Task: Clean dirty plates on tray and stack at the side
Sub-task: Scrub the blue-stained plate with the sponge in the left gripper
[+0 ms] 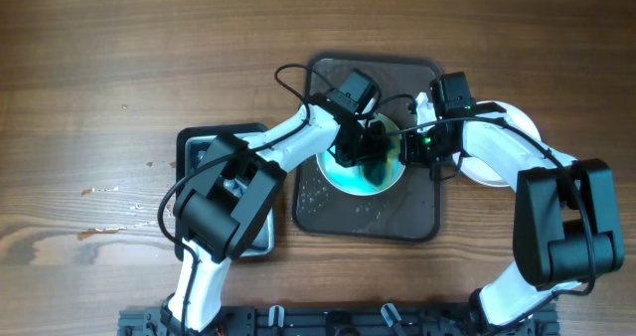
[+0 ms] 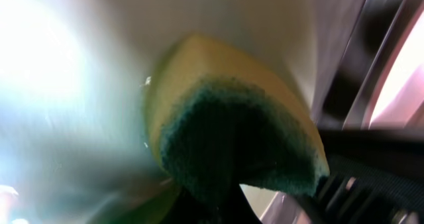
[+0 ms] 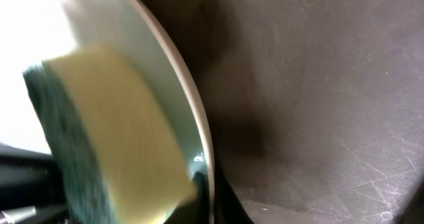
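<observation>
Plate [image 1: 343, 180] at the centre of the frame, lying on the dark tray [image 1: 328, 215], white at the rim but washed teal-blue across its middle. We see the left jaws pinching a yellow-and-green sponge [image 2: 225, 138] against that wet face. The right jaws sit at the plate's right rim; we cannot tell whether they grip it. Pale specks [image 1: 316, 195] dot the tray's lower left

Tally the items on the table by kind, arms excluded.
plates: 2, one on the tray, one at the side
tray: 1
sponge: 1
tub: 1
Total: 5
</observation>
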`<state>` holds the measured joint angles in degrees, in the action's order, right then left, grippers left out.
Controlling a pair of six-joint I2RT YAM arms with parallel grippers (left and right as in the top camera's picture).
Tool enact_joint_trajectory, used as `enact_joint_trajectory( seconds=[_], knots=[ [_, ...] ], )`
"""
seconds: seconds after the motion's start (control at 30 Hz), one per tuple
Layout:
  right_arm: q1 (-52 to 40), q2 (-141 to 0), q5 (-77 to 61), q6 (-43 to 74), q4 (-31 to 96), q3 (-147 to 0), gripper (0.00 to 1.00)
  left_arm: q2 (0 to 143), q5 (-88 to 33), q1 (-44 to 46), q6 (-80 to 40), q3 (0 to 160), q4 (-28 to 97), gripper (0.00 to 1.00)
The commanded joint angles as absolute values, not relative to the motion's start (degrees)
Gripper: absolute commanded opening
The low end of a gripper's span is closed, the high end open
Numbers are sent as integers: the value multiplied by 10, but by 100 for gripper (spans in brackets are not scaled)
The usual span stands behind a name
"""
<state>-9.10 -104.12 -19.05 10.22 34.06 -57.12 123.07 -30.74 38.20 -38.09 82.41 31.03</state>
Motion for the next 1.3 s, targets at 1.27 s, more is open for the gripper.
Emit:
enact_joint_trajectory(
  seconds=[1.27],
  knots=[
    [-103, -1064, -136, 76, 343, -548, 4, 1245, -273, 369, -357, 818, 399, 4]
  ],
)
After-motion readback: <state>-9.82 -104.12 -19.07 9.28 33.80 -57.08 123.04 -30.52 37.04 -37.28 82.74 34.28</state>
